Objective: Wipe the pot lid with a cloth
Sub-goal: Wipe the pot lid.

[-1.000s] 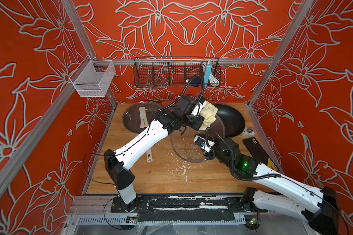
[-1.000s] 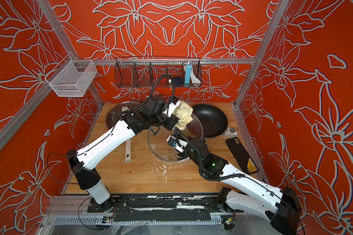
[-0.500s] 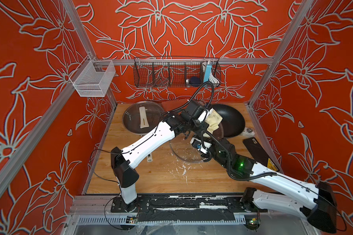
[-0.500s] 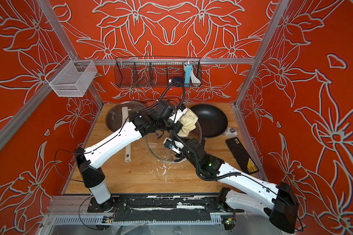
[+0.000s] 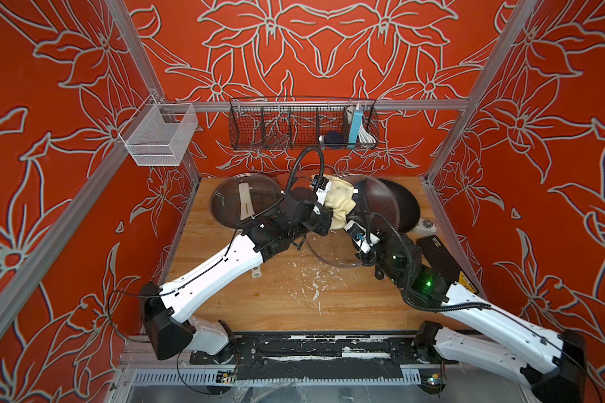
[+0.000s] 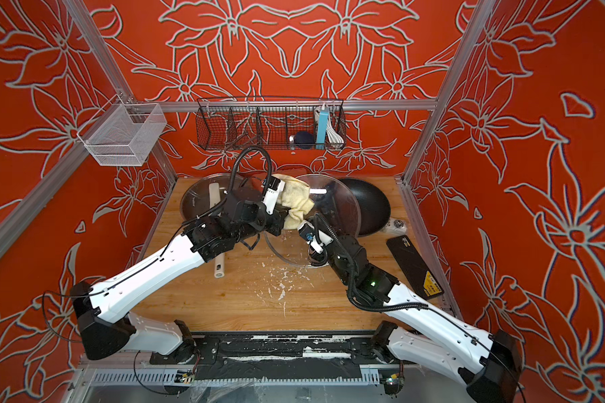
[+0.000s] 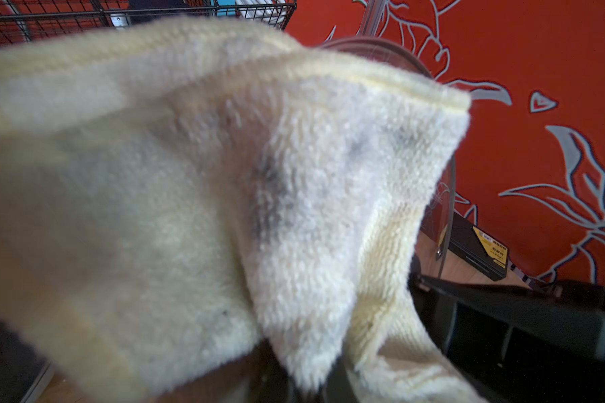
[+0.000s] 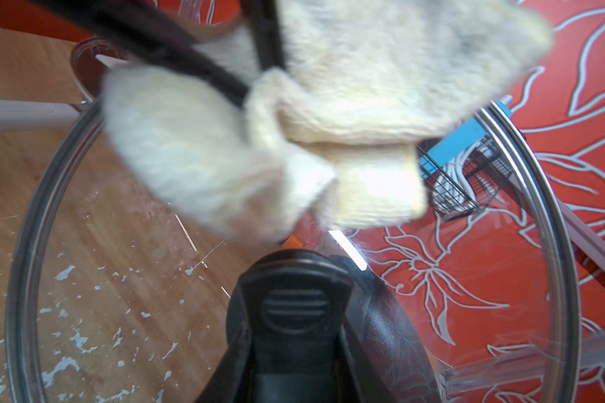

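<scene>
Right wrist view is showing the pot lid (image 8: 468,314), clear glass with a metal rim, being held tilted up off the table (image 5: 294,307), with the right gripper (image 8: 292,349) pinching the black knob (image 8: 290,303) between its jaws. Meanwhile the left gripper (image 8: 259,82) is pressing its jaws together on a bunched fold of the cloth (image 8: 196,153), and the cream towelling is lying across the far part of the glass, beyond the knob. How firmly it is bearing on the glass cannot be told, as the fabric is showing blurred. Left wrist view is showing dark grey stains on the cloth (image 7: 269,195) and little else. Both top views are placing lid and cloth mid-table toward the far side. The lid's near edge is sitting on or just above the wood, and which of the two cannot be told. A dark pan (image 5: 407,209) is lying just behind the lid to the right, and a second lidded pan (image 5: 245,206) is lying at far left. Judgement: wiping is under way and not finishing. Grasping of cloth and lid is done and the far part of the glass is being covered. The near part is showing faint streaks and is awaiting a pass. Setting the lid down is also remaining.
</scene>
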Robot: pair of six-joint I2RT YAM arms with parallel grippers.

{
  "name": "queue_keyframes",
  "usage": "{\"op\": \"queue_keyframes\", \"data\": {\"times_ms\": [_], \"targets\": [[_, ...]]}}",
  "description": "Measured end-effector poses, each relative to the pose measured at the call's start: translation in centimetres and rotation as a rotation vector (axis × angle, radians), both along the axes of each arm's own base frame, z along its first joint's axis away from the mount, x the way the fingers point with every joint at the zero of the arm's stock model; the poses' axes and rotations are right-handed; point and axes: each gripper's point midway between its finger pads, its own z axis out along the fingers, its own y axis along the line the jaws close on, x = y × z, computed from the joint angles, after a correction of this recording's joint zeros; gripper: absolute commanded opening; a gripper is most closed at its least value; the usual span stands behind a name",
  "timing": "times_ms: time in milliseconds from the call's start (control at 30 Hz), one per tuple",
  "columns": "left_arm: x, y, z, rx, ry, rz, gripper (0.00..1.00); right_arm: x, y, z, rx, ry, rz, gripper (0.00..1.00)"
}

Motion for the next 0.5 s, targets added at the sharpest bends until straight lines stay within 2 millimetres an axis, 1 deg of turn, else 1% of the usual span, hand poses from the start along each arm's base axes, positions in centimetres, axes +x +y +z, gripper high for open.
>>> {"op": "queue_keyframes", "data": {"times_ms": [100,233,400,500], "targets": [[-0.7,0.6,-1.6,-0.014,0.01,0.001,0.0,0.5,-0.9,0.4,0.046,0.012,-0.037,0.0],[-1.5,0.7,-3.7,-0.026,0.019,-0.024,0.0,1.0,-1.8,0.5,0.092,0.03,-0.079,0.0],[-2.4,-0.1,-6.3,-0.039,0.052,-0.061,0.0,1.5,-2.7,0.3,0.127,0.053,-0.121,0.0],[-3.0,-0.9,-6.9,-0.054,0.063,-0.087,0.0,1.5,-2.9,0.2,0.149,0.07,-0.134,0.0]]}}
